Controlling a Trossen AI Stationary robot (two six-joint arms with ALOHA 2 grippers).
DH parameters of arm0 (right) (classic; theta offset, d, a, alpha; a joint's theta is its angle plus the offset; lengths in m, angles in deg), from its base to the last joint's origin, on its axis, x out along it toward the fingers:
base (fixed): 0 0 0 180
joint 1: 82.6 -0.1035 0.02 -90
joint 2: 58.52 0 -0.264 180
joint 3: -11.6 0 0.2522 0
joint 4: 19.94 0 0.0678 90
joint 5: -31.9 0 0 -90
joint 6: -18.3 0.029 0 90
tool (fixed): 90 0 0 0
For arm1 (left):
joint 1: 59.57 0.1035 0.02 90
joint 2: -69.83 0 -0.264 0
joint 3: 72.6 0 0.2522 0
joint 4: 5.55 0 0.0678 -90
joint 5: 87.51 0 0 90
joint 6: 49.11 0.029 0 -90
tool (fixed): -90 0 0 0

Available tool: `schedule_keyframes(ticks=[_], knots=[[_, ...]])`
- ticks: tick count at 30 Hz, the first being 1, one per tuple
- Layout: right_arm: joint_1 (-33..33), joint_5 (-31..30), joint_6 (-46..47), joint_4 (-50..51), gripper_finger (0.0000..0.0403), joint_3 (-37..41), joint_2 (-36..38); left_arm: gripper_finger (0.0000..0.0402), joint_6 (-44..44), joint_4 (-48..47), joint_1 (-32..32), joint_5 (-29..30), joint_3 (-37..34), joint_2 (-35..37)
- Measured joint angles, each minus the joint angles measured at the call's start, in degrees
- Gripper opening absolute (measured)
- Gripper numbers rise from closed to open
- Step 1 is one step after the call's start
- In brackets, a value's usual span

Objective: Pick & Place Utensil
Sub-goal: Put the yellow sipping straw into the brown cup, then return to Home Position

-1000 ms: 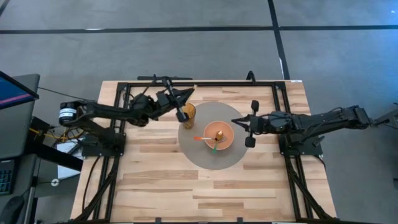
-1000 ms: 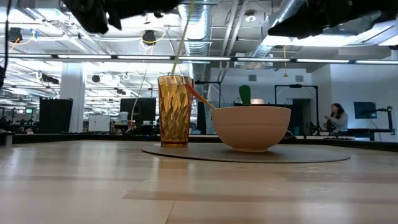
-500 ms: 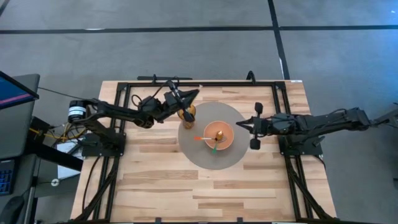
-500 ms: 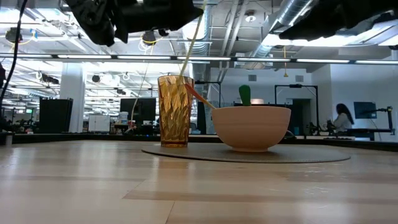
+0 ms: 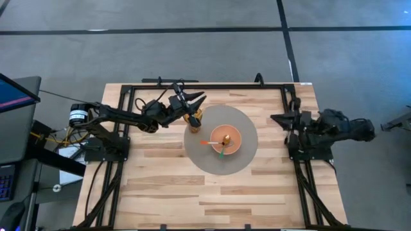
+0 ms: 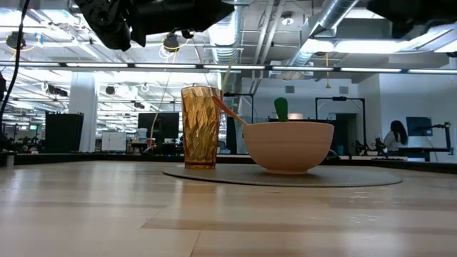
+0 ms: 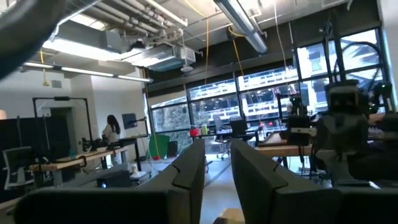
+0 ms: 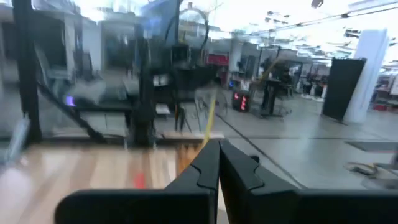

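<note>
From overhead, the left gripper [image 5: 194, 102] hovers right above the amber glass [image 5: 193, 117], hiding much of its rim. Its fingers are slightly apart and hold nothing. In the low view the arm is only a dark mass cut off by the upper edge, and the fingertips cannot be made out there.

The amber glass [image 6: 201, 127] stands upright at about ten o'clock on the round grey mat [image 5: 247, 157], which lies mid-table on the wooden table [image 5: 167, 192]. A thin pale utensil [image 6: 224, 79] leans out of the glass, tilted toward the bowl; what kind of utensil it is cannot be told.

At the mat's centre sits the tan bowl [image 5: 226, 136]. It holds an orange-handled utensil [image 5: 209, 142] pointing toward nine o'clock and a green-handled utensil [image 5: 221, 153] pointing toward seven o'clock; their working ends are hidden inside the bowl. Level with the table, the green tip [image 6: 281, 108] pokes above the rim.

Far over at three o'clock, the right gripper [image 5: 280, 119] rests folded back at the table's edge, well apart from the mat. The right wrist view shows its fingers pressed together, clenched on nothing.
</note>
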Motion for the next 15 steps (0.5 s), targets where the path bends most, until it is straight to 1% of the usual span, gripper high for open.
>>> schedule_keyframes(ticks=[1, 3, 4, 10, 15], knots=[[0.00, 0.17, 0.74, -0.75, 0.0001, -0.13, 0.19, 0.0083, 0.04, -0.01, -0.08, -0.02, 0.00, 0.06], [-0.06, 0.09, 1.78, 2.78, 0.0001, 0.64, 0.85, 0.0093, 0.07, -0.05, -0.35, 0.03, 0.00, 0.08], [-0.20, 0.11, 2.09, 2.84, 0.0001, 0.65, 0.61, 0.0098, 0.09, -0.12, -0.37, 0.30, 0.00, 0.08], [-0.61, 0.11, 2.50, 0.32, 0.0000, 0.68, -3.13, 0.0122, 0.09, -0.06, -0.39, 1.19, 0.07, 0.10], [-0.60, 0.11, 2.50, -0.45, 0.0000, 0.72, -3.52, 0.0129, 0.03, 0.06, -0.96, 1.32, 0.07, 0.84]])
